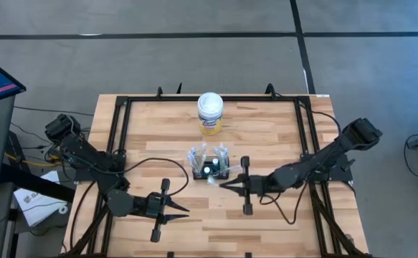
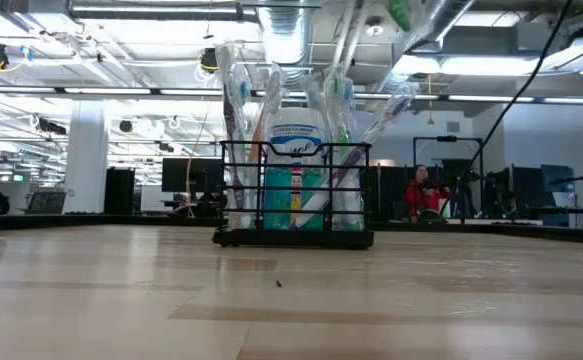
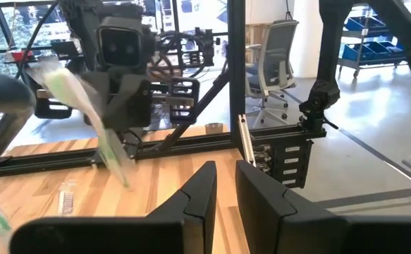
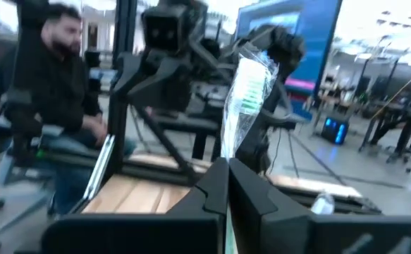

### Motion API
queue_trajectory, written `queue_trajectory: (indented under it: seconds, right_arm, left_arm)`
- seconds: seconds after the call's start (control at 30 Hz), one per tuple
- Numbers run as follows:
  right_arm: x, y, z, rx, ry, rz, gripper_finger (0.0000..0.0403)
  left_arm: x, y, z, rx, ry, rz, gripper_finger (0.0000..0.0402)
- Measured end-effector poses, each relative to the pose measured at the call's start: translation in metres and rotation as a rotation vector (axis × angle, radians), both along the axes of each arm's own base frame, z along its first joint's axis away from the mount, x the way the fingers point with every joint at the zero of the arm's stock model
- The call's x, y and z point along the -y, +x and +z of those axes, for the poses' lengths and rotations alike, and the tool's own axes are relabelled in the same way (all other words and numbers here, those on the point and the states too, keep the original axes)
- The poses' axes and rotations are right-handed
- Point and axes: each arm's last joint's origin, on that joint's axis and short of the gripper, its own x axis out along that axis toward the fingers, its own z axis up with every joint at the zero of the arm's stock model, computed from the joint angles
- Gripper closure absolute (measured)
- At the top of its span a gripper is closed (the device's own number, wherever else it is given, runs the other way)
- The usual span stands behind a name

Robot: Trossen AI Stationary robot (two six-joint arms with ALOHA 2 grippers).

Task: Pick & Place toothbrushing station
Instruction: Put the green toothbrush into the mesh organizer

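While the black wire-mesh caddy point(image 1: 209, 170) stands near the middle of the wooden table point(image 1: 266, 129), holding wrapped toothbrushes point(image 2: 339, 110) upright, the right gripper point(image 1: 223, 184) sits just beside its right front corner. Its fingers are pressed together on a plastic-wrapped toothbrush point(image 4: 246, 95), which rises from between them in the right wrist view. Farther toward the table's front left, the left gripper point(image 1: 186, 210) hovers with its fingers slightly apart, holding nothing. A white-lidded yellow-labelled canister point(image 1: 210, 113) stands behind the caddy, apart from it.
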Motion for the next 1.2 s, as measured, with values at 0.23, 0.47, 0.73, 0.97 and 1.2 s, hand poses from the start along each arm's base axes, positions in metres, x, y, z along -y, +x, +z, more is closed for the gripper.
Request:
queue_trajectory:
  seconds: [0.23,0.47,0.73,0.97,1.2]
  right_arm:
    - [0.018,-0.01,-0.014,0.115,0.031,-0.033,0.0403]
    - [0.033,-0.016,-0.02,0.204,0.058,-0.023,0.0403]
    - [0.051,-0.018,-0.026,0.268,0.064,-0.025,0.0403]
    - [0.056,-0.008,-0.042,0.361,0.052,0.012,0.0403]
    - [0.064,0.007,-0.063,0.307,0.043,0.014,0.0403]
  left_arm:
    - [0.0,0.0,0.0,0.0,0.0,0.0,0.0352]
    - [-0.002,0.002,0.0,0.0,0.001,0.007,0.0352]
    - [-0.007,0.006,0.0,-0.004,-0.001,0.032,0.0352]
    - [-0.007,0.006,-0.001,-0.005,-0.002,0.032,0.0352]
    - [-0.007,0.006,-0.001,-0.007,-0.001,0.032,0.0352]
